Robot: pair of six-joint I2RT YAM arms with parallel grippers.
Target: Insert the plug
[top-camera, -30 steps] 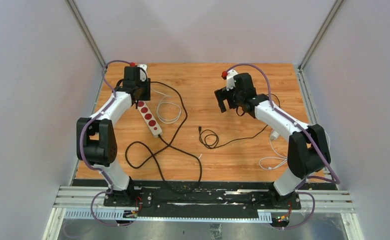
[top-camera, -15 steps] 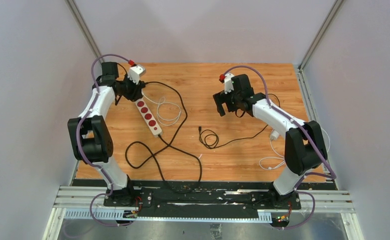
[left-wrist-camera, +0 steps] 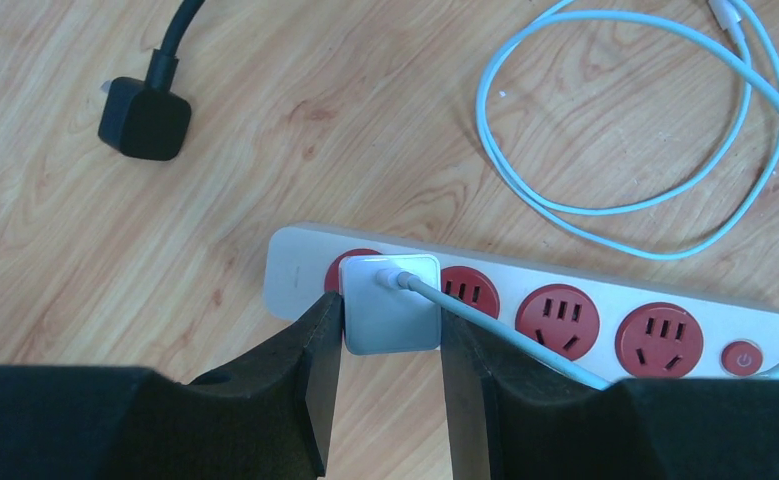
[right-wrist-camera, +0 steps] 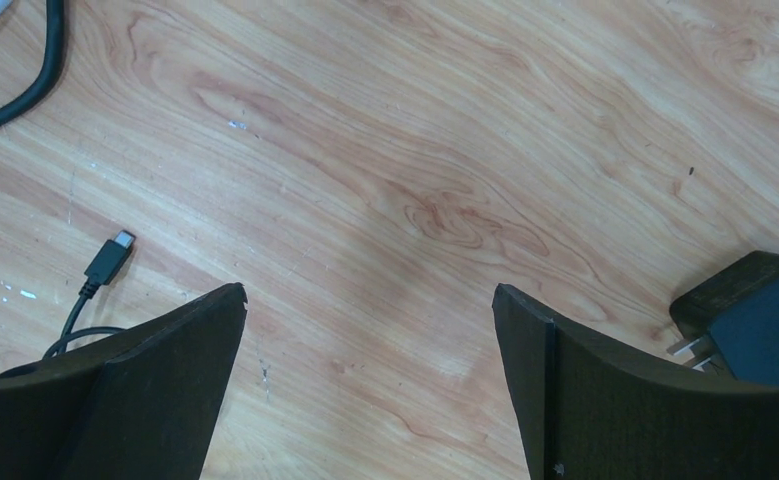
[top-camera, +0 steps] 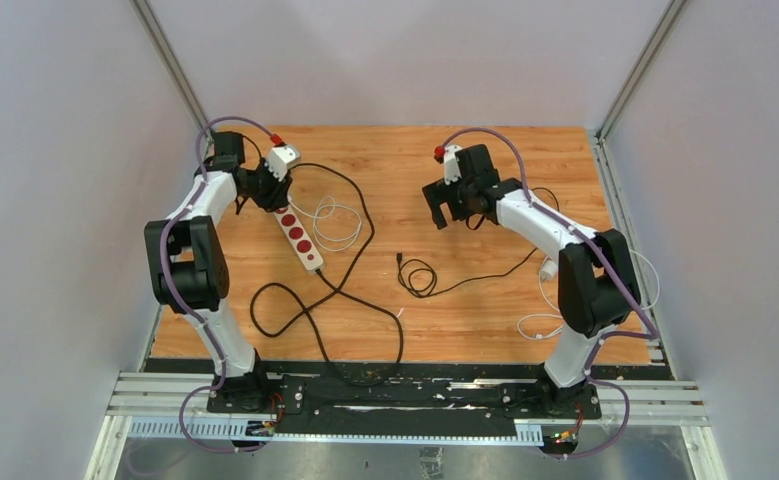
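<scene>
Since a second ago your left arm has tilted its pincer, so its wrist now reaches the strip from the far left corner. Your right arm has lowered its pincer a little.

Your left pincer [left-wrist-camera: 390, 325] is clamped on the white plug [left-wrist-camera: 390, 300], one of its fingers [left-wrist-camera: 310, 340] pressed to each side of the plug. The white plug sits over the end socket of the power strip [left-wrist-camera: 605, 295], and a sliver of red socket shows at its left edge. You cannot tell from these views whether the prongs are fully in. A white cable [left-wrist-camera: 605, 205] leaves the plug's face, crosses the strip's other red sockets and loops on the worktop [top-camera: 415, 160] beyond. A black plug [left-wrist-camera: 145, 118] lies on the wood near the strip's end, apart from it.

From above, the strip [top-camera: 300, 238] lies slanted on the left half of the worktop, with the left pincer [top-camera: 265, 190] at its far end and a black cable [top-camera: 357, 210] curving past it.

Your right pincer [right-wrist-camera: 368, 300] stands wide open over bare wood and holds nothing. A small connector [right-wrist-camera: 112, 255] on a thin black lead lies near its left finger, and a black adapter [right-wrist-camera: 755, 320] with metal prongs sits by its right finger. In the overhead view this pincer [top-camera: 443, 212] hangs over the far middle of the worktop, well apart from the strip.
</scene>
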